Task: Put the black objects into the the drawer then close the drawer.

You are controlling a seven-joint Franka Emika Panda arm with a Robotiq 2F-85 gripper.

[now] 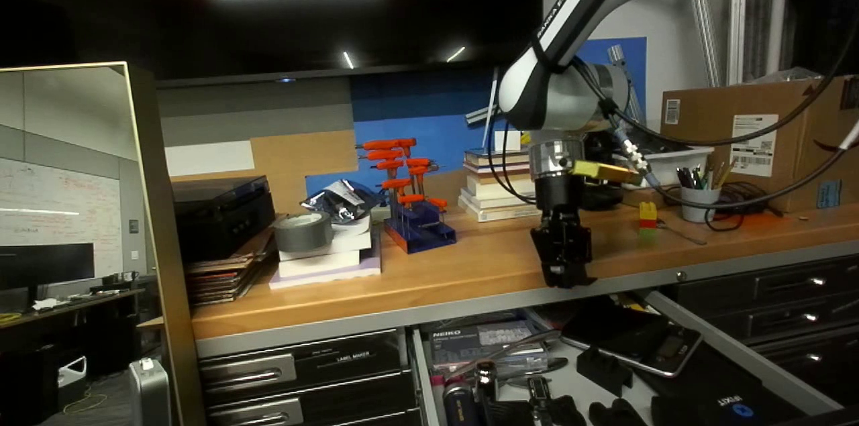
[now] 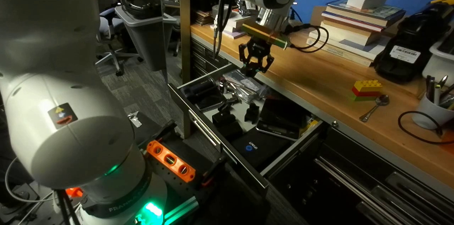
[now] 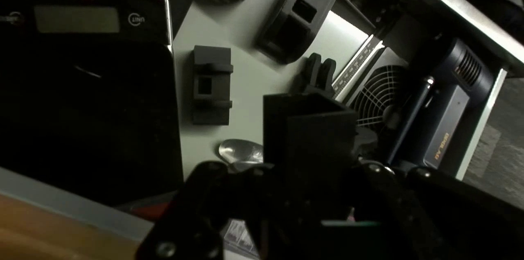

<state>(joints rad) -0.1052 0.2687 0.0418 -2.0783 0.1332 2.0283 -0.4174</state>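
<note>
Drawer of dark grey metal (image 1: 745, 353), wide and shallow, is pulled well out, with a pale horizontal handle strip (image 2: 205, 128) mounted across its front; its closing is therefore left to be done. Inside it, a low, blocky black piece (image 3: 220, 86) with a square slot is laid just beside a glossy black kitchen scale (image 3: 82, 108) with a silver edge, and a longer slotted black block (image 3: 286, 18) is placed near the piece. The blocky piece may be counted among the task's objects already put away, but this cannot be settled, since several dark pieces are gathered there.

Above the drawer, near the front edge of the light brown wooden tabletop (image 1: 470, 258), a hollow, square-mouthed black piece (image 3: 319, 145) is gripped by the black two-fingered tool (image 2: 251, 71), whose jaws are clamped on it. It is suspended apart from the contents below, so its lowering and release are judged to be outstanding, and the task is taken to be only part done.

Farther back on the tabletop, a small stack of yellow, red and green plastic bricks (image 1: 648, 219) is seen, and near a pile of books (image 1: 483, 184) a dark blue plastic rack (image 1: 429, 237) is filled with red-handled hex keys (image 1: 394, 182).
</note>
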